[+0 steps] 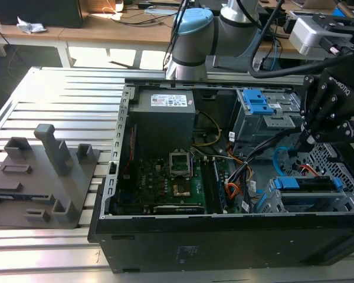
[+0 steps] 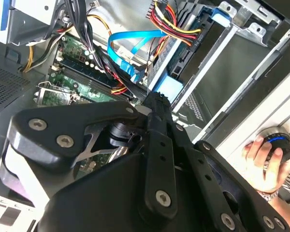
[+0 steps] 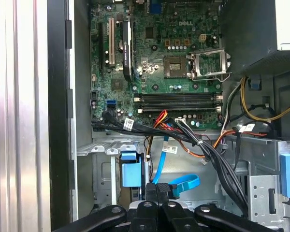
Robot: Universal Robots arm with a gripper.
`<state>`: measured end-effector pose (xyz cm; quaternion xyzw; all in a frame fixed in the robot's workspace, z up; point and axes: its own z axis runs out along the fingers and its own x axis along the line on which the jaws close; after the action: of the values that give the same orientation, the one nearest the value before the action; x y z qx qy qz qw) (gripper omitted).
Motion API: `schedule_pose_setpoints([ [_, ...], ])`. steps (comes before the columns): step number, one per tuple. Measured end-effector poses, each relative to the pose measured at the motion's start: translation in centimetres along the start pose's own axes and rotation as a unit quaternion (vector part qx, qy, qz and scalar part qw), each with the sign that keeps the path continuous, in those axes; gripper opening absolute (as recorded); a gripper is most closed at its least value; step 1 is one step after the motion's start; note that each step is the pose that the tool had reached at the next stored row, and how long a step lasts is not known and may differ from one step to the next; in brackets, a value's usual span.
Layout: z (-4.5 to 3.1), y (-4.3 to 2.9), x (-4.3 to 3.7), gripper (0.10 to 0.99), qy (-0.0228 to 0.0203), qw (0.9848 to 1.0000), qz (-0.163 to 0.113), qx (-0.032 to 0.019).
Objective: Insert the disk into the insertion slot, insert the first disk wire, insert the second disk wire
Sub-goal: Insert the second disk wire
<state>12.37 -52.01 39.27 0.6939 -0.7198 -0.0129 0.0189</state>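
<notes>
Grey slotted aluminium makes up the table (image 1: 59,88) under everything I am watching, and I place the rest by the open computer case (image 1: 224,247). In the exterior view a grey fixture plate (image 1: 41,177) with upright blocks lies on the table just outside the case's left wall. Inside the case, the grey power supply (image 1: 162,118) sits against the far wall at the exterior view's left, and the green motherboard (image 1: 159,177) lies on the case floor in front of it. The robot arm (image 1: 194,29) stands beyond the case's far wall. Further right in the case is a taller grey bay (image 1: 256,103) with blue latches. Below it a flat blue cable (image 1: 278,158) loops across the case floor and rises to the gripper (image 1: 302,140), which hangs over the case's right part. In the first wrist view the fingertips (image 3: 150,193) are pressed together with no gap, and the cable's end reaches them, though I cannot tell whether it is actually pinched. The disk (image 1: 307,184), framed by its blue carrier, lies inside the insertion slot (image 1: 333,162), the mesh-walled cage in the case's near right corner, just below the gripper. In the second wrist view a person's hand (image 2: 261,162) rests on a round knob (image 2: 276,142) with a blue ring, outside the case's metal frame.
</notes>
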Motion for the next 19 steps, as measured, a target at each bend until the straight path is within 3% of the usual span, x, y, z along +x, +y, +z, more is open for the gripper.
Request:
schedule_pose_setpoints([
  [2, 0.0, 0.01, 0.0, 0.114, 0.0, 1.0, 0.0, 0.0],
  [6, 0.0, 0.04, 0.0, 0.361, 0.0, 1.0, 0.0, 0.0],
  [9, 0.03, 0.04, 0.0, 0.361, 0.0023, 0.9986, -0.052, 0.0005],
  [11, 0.03, 0.04, 0.0, 0.361, 0.0032, 0.9975, -0.07, 0.0007],
  [13, 0.04, 0.04, -0.06, 0.361, 0.0044, 0.9952, -0.098, 0.0009],
  [15, 0.04, 0.05, -0.39, 0.361, 0.0045, 0.995, -0.099, 0.0009],
  [17, 0.04, 0.09, -1.51, 0.361, 0.0046, 0.9949, -0.101, 0.001],
  [19, 0.1, 0.11, -2.07, 0.361, 0.0047, 0.9944, -0.106, 0.001],
])
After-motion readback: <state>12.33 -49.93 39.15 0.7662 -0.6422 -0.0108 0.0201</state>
